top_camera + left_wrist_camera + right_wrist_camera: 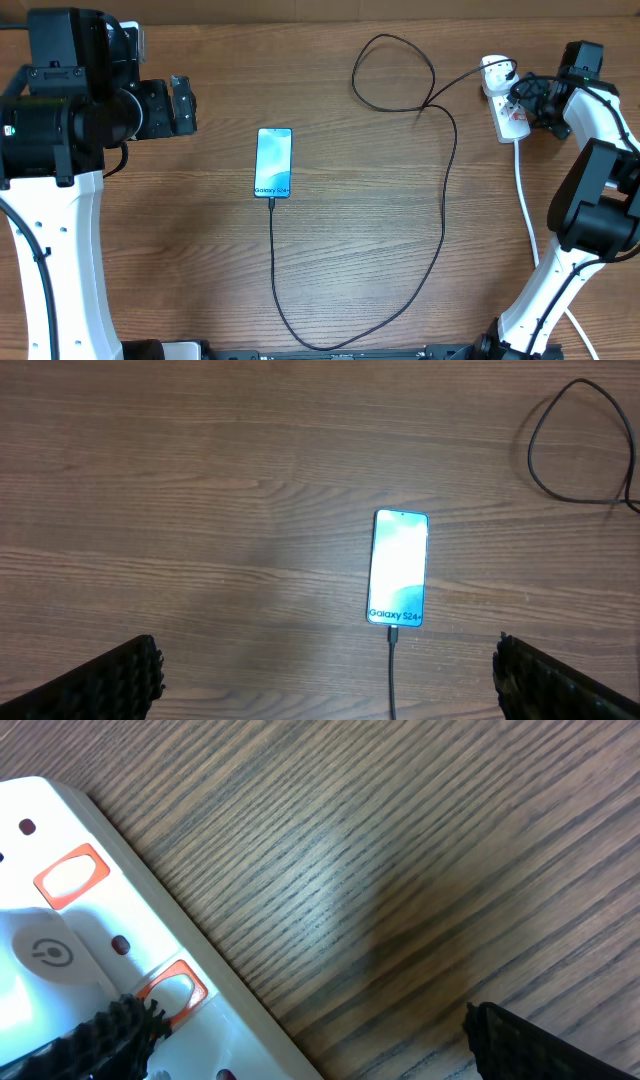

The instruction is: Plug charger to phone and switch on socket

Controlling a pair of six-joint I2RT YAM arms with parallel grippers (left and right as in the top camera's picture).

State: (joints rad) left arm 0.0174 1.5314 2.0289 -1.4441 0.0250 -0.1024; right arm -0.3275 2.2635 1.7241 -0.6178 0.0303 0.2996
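Observation:
The phone (pixel 274 162) lies flat mid-table with its blue screen lit; it also shows in the left wrist view (pixel 399 567). The black charger cable (pixel 443 215) is plugged into the phone's bottom edge (pixel 393 640), runs down, loops right and up to the white plug adapter (pixel 493 71) seated in the socket strip (pixel 511 120). My right gripper (pixel 530 100) is open right over the strip, its left finger above an orange-framed switch (pixel 170 992) on the white strip (pixel 60 950). My left gripper (pixel 183 106) is open and empty, to the left of the phone.
The strip's thick white cord (pixel 525 210) runs down the right side past the right arm's base. The black cable makes a loop (pixel 392 72) at the back of the wooden table.

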